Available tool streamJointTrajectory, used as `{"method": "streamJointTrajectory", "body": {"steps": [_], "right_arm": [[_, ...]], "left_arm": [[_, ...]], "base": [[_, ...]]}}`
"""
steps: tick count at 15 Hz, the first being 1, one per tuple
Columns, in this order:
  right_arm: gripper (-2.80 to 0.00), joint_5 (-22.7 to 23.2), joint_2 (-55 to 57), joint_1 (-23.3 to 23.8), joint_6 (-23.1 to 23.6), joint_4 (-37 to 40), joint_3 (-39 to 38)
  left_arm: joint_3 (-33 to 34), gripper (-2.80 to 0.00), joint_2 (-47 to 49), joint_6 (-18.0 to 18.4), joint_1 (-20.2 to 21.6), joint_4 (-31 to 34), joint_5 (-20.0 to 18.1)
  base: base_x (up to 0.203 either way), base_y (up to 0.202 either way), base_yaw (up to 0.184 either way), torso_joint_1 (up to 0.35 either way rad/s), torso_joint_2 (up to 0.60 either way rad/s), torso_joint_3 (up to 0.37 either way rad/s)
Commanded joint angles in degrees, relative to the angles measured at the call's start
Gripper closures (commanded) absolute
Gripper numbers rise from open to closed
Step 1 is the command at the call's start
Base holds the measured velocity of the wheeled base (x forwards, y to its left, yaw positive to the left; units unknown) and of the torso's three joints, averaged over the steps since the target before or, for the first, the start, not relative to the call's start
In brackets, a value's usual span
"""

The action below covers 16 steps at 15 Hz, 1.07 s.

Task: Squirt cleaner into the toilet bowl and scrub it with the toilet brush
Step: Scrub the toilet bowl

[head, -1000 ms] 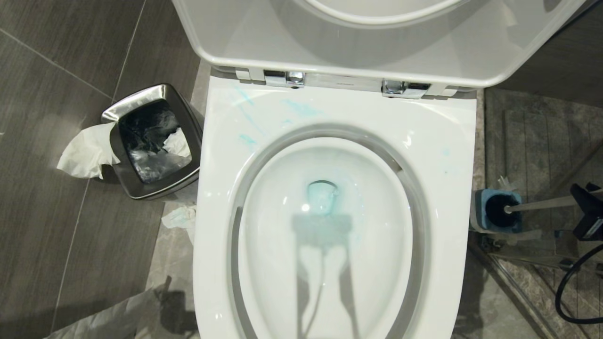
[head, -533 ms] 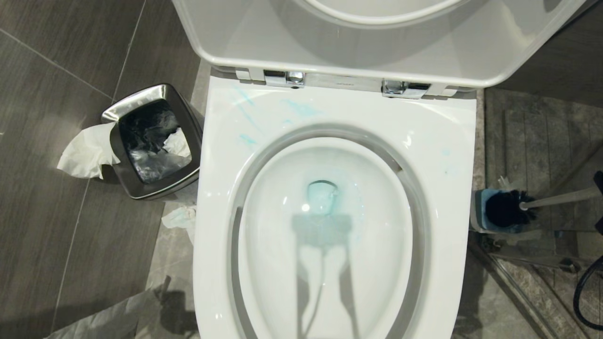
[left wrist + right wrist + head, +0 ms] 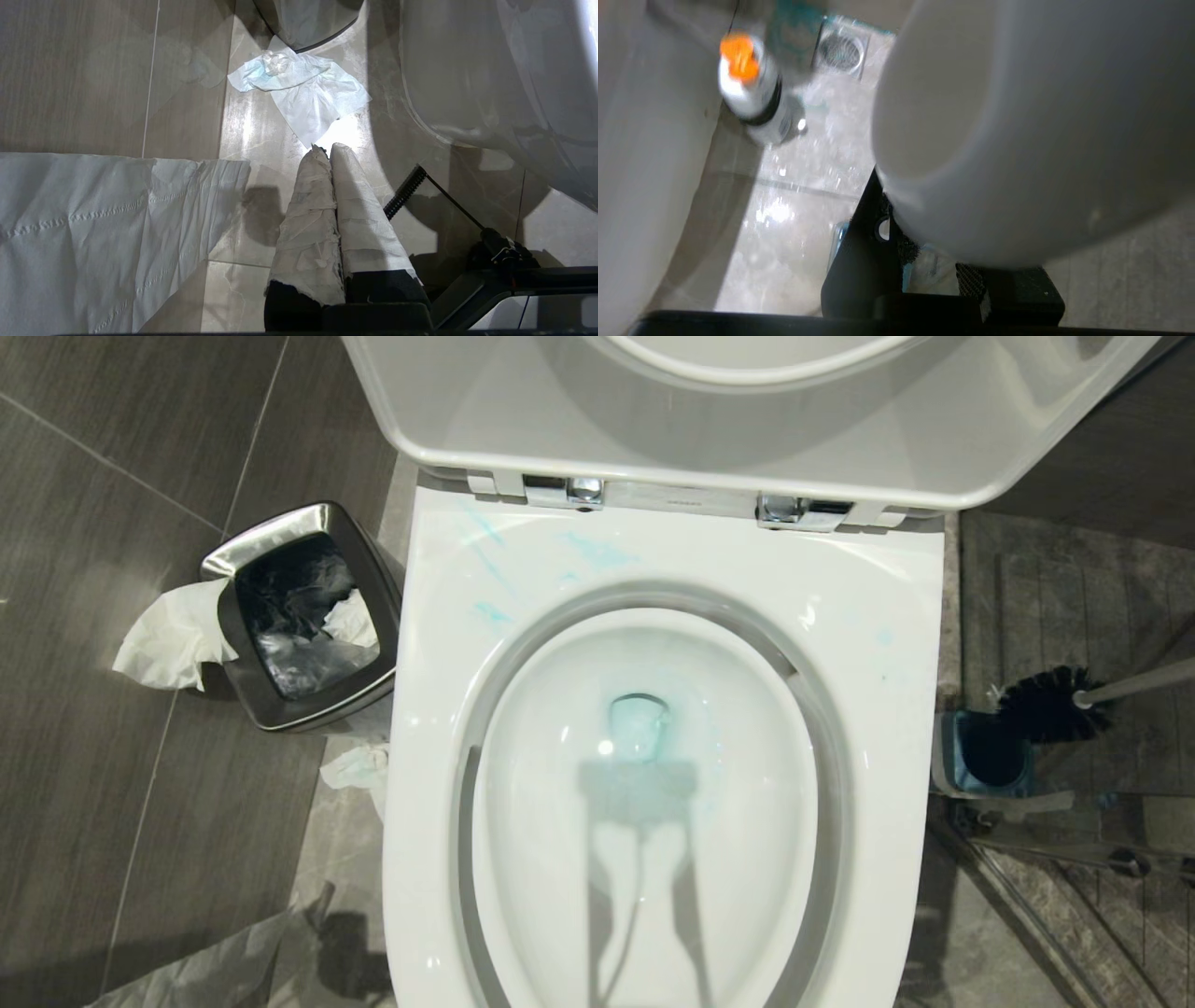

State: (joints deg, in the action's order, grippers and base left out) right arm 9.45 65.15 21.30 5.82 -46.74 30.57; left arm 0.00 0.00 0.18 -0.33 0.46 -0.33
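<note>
Head view: brush point(image 3: 1053, 703) hangs clear above its holder point(image 3: 985, 751), scrubbing due next; swing it over the bowl point(image 3: 653, 784). Right gripper point(image 3: 936, 261) clamps the handle; left gripper point(image 3: 327, 151) is closed, empty.

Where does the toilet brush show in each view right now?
Head view: toilet brush at the right edge, bristle head clear of its blue holder, handle running out of frame.
Left wrist view: not in it.
Right wrist view: its whitish knob end, close up.
Shared landmark: toilet bowl, probably also the right wrist view's white wall.
</note>
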Motion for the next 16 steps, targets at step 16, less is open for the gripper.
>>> {"method": "streamJointTrajectory", "body": {"steps": [16], "right_arm": [[0.00,1.4,-12.8,-0.2,-6.2,51.8,34.9]], "left_arm": [[0.1,0.00,0.1,0.0,0.0,0.0,0.0]], "base": [[0.000,0.000,0.000,0.000,0.00,0.000]]}}
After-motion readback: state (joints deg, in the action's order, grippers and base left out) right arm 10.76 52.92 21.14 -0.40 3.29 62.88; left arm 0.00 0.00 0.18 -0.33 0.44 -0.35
